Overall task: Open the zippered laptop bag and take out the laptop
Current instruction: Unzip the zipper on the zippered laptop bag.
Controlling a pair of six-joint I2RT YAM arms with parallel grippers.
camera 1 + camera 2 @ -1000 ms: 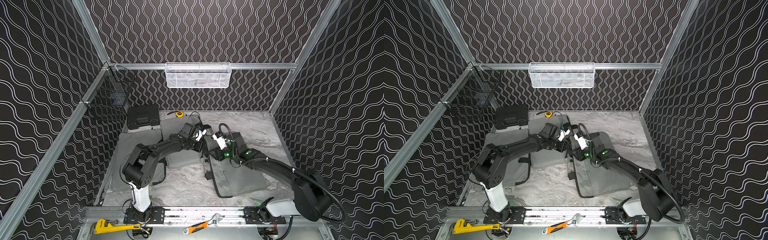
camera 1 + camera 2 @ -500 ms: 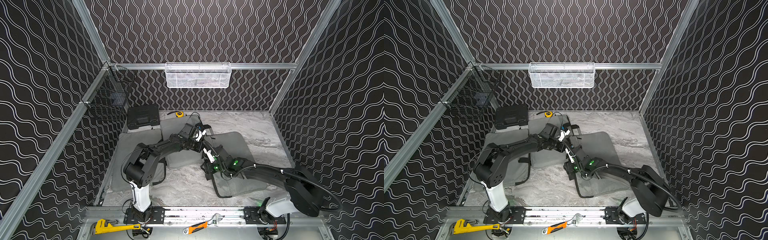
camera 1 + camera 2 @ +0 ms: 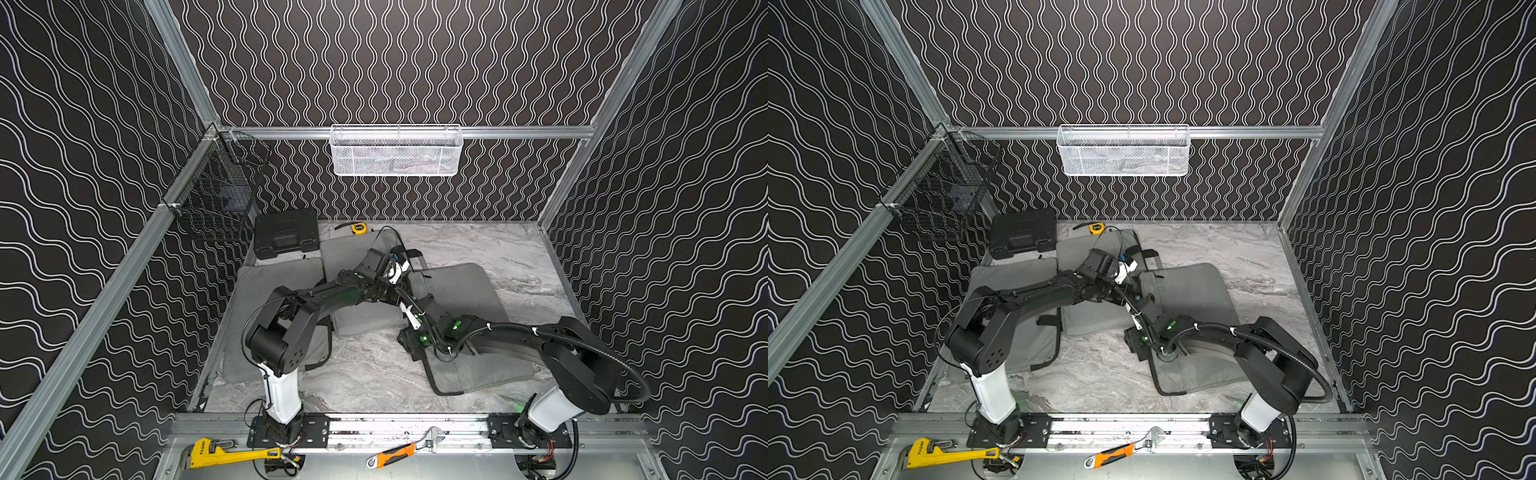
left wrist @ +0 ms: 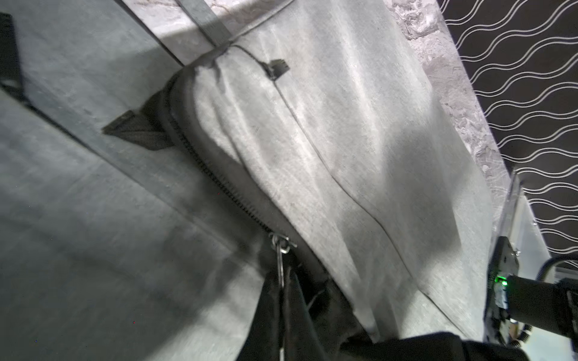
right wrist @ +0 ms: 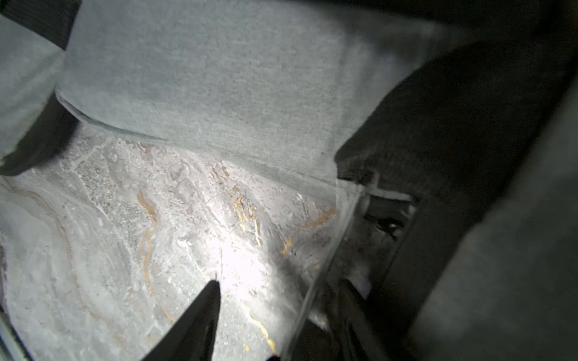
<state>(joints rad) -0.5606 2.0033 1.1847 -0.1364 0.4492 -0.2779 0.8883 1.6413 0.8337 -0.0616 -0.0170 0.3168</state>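
The white mesh basket [image 3: 395, 151] on the back rail holds something pale that cannot be made out. The black wire basket [image 3: 216, 199] on the side wall holds a small dark object. The black case [image 3: 286, 235] is closed. The laptop bag [image 3: 457, 291] lies flat on the table [image 3: 511, 253], and what is inside it is hidden.

The left gripper [image 4: 281, 300] is clenched on the zipper pull [image 4: 280, 259], which sticks straight out from its fingertips. Beyond the pull, the zipper teeth [image 4: 219, 184] are meshed up to the bag's corner.

The right gripper [image 5: 278, 286] is released. Its fingers [image 5: 200, 322] are spread over bare table, with a second grey bag [image 5: 219, 78] ahead of the tips. The laptop bag's edge is beside one finger; whether they touch cannot be told.

A second ago the right gripper sat next to the left fingers at the zipper. It has since pulled back toward its base along the bag's edge, while the left gripper has kept its place.
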